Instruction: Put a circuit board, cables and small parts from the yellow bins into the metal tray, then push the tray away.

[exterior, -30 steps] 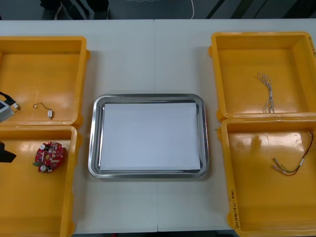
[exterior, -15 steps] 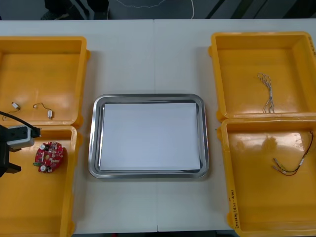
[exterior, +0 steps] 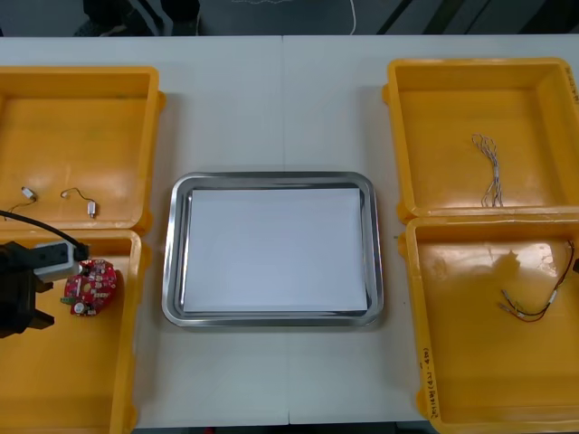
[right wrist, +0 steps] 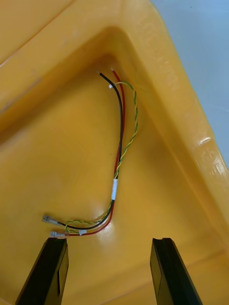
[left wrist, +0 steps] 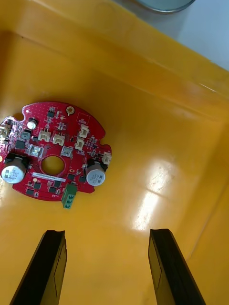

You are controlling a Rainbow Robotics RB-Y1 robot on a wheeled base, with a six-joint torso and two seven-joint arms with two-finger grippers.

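The metal tray (exterior: 271, 177), a round-cornered rectangle with a shiny rim and a flat white floor, lies between glossy moulded yellow bins. In the near left bin (exterior: 54, 389), on the tray's left, lies the round red circuit board (exterior: 90, 287), studded with silver cylinders, white connectors and a green block. The left gripper (left wrist: 107, 269) hangs just beside it, its flat black fingers spread apart on nothing. In the near right bin (exterior: 479, 380), on the tray's right, the right gripper (right wrist: 109, 271) hovers with fingers likewise apart over the thin red and yellow cable (right wrist: 115, 189), whose twisted strands curve across the smooth floor.
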